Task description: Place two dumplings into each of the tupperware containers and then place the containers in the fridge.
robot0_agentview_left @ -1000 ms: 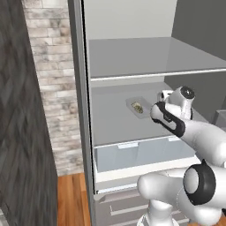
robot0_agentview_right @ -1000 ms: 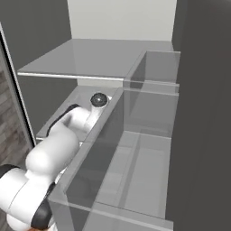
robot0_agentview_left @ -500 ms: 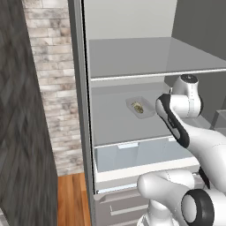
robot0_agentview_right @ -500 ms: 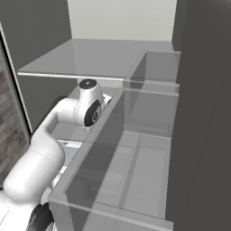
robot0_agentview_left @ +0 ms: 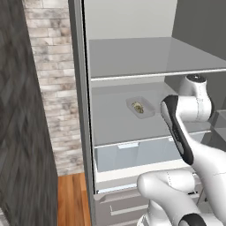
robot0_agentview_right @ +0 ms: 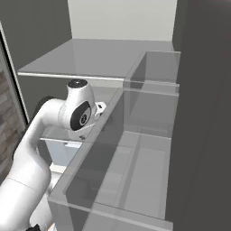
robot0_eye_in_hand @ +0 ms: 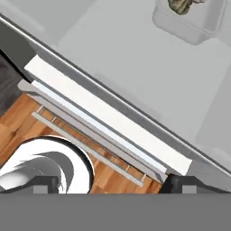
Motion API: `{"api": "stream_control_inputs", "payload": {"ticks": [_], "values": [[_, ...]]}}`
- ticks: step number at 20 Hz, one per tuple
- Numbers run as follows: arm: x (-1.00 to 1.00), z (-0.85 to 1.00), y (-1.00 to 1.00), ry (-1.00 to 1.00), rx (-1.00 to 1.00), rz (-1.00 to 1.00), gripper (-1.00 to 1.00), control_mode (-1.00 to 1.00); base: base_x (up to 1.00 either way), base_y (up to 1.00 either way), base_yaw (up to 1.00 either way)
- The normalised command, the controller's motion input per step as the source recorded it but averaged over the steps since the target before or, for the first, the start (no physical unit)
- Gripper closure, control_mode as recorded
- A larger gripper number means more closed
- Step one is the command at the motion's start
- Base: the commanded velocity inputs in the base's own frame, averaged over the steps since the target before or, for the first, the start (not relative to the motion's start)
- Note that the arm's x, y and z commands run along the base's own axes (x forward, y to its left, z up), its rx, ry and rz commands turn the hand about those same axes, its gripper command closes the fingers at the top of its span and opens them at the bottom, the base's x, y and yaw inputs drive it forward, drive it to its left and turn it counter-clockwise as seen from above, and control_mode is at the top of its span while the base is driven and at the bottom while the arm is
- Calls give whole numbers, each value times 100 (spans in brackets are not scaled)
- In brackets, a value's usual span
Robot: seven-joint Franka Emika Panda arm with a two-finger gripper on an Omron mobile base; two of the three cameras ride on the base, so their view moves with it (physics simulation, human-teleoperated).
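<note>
The arm has risen, gripper (robot0_eye_in_hand: 108, 182) apart, above the grey translucent container (robot0_agentview_left: 140, 107) holding beige dumplings (robot0_agentview_left: 138, 107)

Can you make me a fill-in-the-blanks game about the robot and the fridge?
1. The tupperware container sits on a fridge ____.
2. Inside the container lie some ____.
3. The gripper's jaws are ____ and hold nothing.
4. The floor beside the fridge is made of ____.

Missing words: shelf; dumplings; open; wood
</note>
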Motion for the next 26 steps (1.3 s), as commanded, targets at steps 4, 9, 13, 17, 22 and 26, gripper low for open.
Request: {"api": "stream_control_inputs", "payload": {"ticks": [4, 9, 13, 17, 22, 26], "values": [[-73, 63, 3, 0, 19, -53, -100, -100, 0, 0, 0], [-80, 65, 19, 1, 10, -36, -100, -100, 0, 0, 0], [-48, 57, 47, 0, 0, -18, -100, -100, 0, 0, 0], [-47, 20, 46, 1, 0, -10, -100, -100, 0, 0, 0], [-46, 0, -5, 0, 3, -14, -100, -100, 0, 0, 0], [-25, 0, 7, 0, 13, -5, -100, -100, 0, 0, 0]]}}
